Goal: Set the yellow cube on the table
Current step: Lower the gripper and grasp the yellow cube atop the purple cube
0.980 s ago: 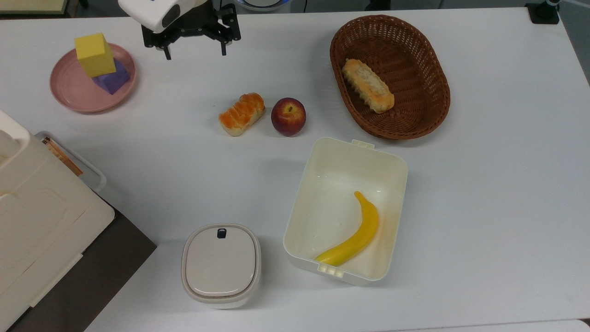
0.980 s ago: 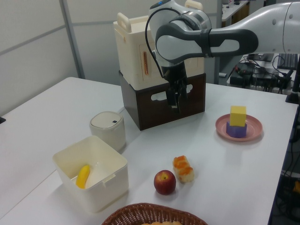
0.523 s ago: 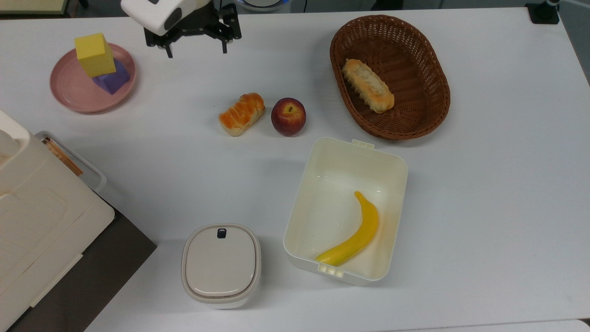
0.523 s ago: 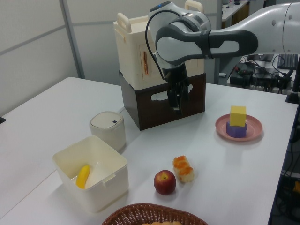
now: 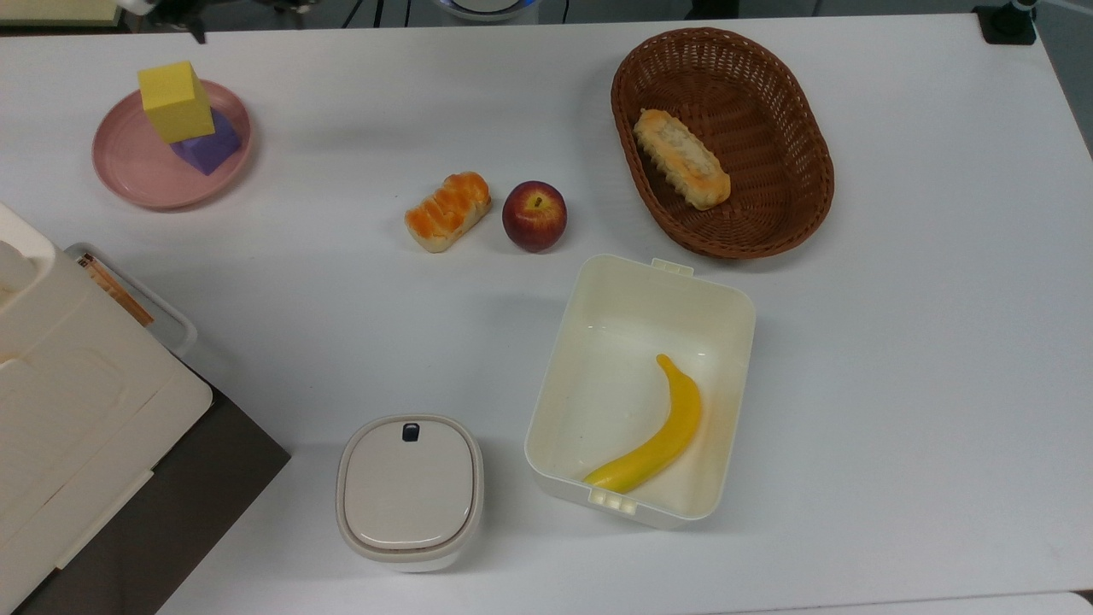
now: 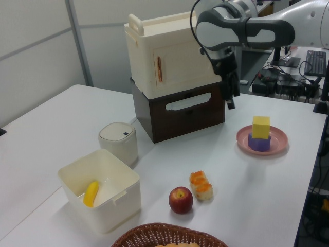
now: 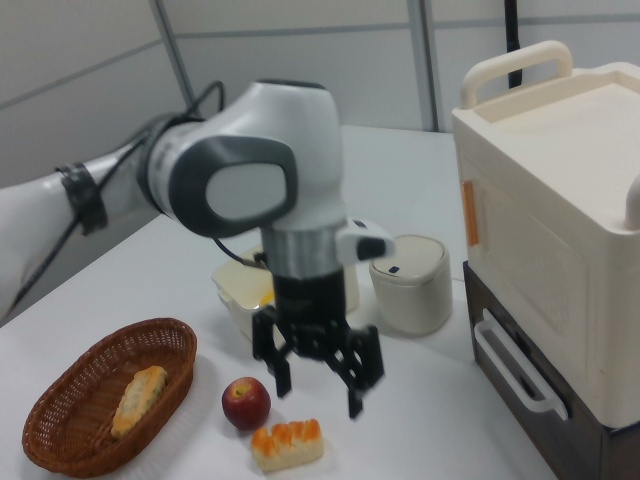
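The white surface (image 5: 897, 359) sits in an office with grey wall panels. The yellow cube (image 5: 175, 101) rests on a purple cube (image 5: 207, 143) in the pink plate (image 5: 128, 175). Beside the plate, the jaws (image 7: 318, 385) hang wide and empty. Bread (image 5: 447, 211) and an apple (image 5: 534, 215) lie farther from the plate.

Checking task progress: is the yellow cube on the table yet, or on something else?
Not yet on the table. The yellow cube sits atop the purple cube on the pink plate.
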Robot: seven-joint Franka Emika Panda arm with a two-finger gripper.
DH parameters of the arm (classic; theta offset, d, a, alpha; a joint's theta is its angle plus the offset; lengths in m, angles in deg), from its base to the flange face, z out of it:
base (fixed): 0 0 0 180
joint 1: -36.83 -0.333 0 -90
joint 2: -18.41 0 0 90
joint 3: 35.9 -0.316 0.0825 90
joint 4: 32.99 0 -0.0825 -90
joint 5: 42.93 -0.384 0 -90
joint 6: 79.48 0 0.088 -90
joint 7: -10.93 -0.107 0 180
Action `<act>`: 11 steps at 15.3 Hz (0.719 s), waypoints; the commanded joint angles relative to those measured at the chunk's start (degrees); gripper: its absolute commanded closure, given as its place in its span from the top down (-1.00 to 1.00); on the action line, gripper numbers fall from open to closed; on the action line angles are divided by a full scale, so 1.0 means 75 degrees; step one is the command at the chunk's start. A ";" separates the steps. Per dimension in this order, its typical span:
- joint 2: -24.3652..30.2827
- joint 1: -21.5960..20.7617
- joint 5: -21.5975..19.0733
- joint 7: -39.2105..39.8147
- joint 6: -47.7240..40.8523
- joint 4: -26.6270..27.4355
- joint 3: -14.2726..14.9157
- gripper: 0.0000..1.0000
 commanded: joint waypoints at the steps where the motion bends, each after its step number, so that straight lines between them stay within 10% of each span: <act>1: -0.0447 0.0589 0.0542 0.0605 -0.0077 0.0138 -0.0009 1.00; 11: -0.1515 0.1517 0.0942 0.1626 0.0778 0.0149 -0.0009 1.00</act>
